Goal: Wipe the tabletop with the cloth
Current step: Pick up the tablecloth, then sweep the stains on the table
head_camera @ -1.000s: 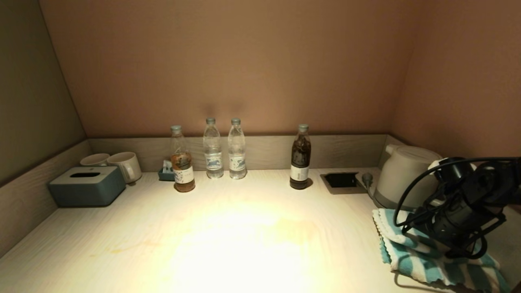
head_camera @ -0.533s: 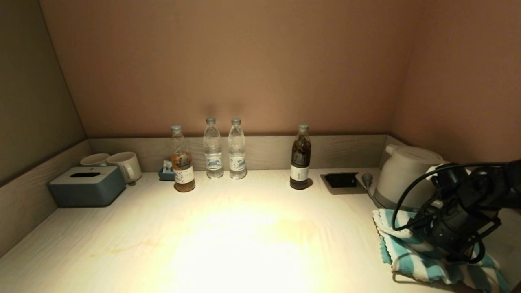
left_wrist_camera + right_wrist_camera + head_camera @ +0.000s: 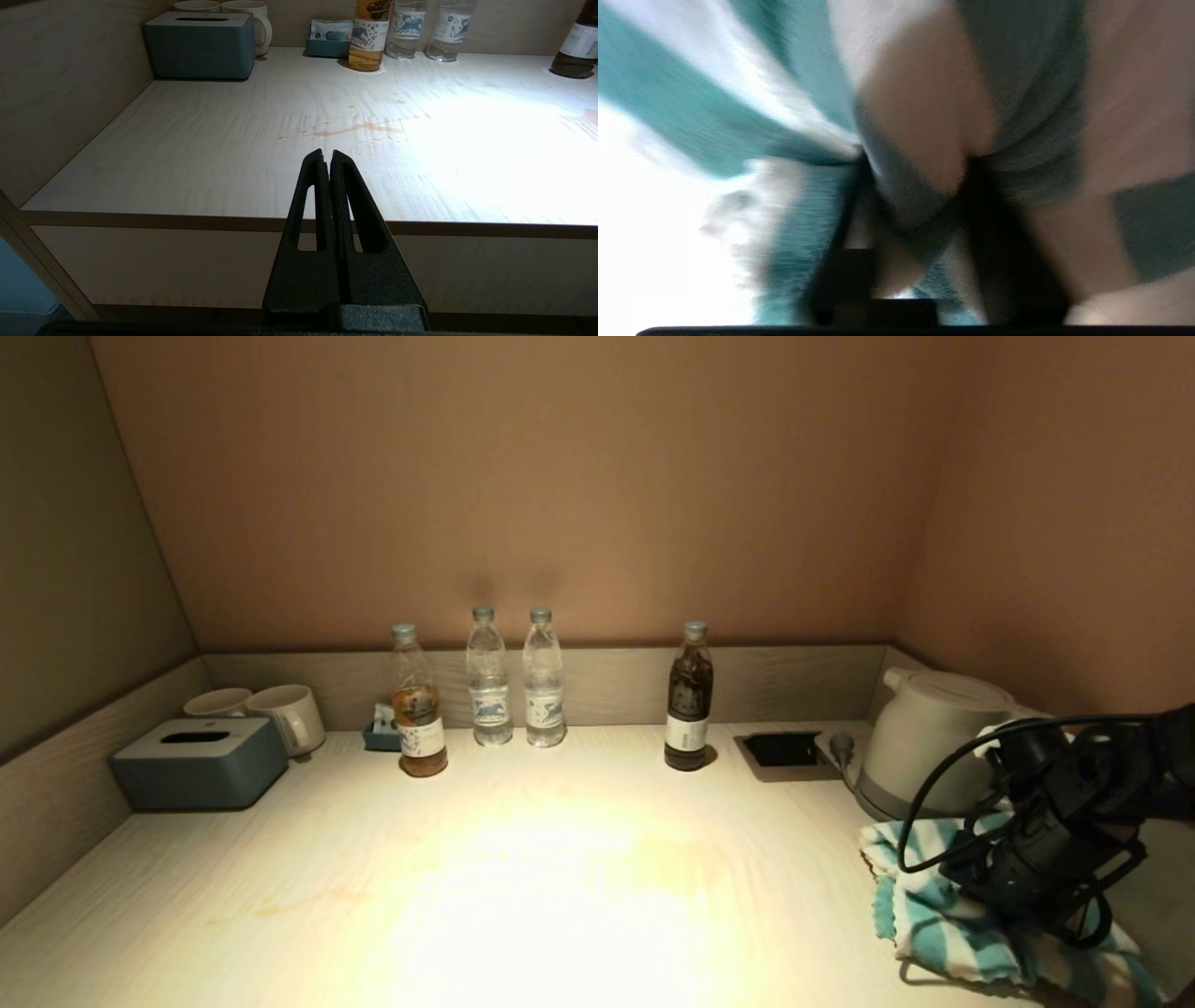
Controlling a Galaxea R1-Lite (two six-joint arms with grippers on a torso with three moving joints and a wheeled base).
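Right gripper [image 3: 915, 205] pinches a fold of the striped cloth [image 3: 943, 919], which lies at the tabletop's [image 3: 560, 877] right end beside the kettle [image 3: 924, 737]. Orange spill [image 3: 350, 130] unwiped: wiping not yet begun. Left gripper [image 3: 327, 158] parked off the front edge, fingers together, empty.

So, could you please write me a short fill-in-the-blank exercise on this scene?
1. The teal-and-white striped terry cloth lies in front of the white ____.
2. The right gripper is down on the ____.
3. The left gripper, short of the pale wood-grain tabletop, is ____.
4. The grey-blue tissue box stands beside two white ____.

Missing words: kettle; cloth; shut; mugs
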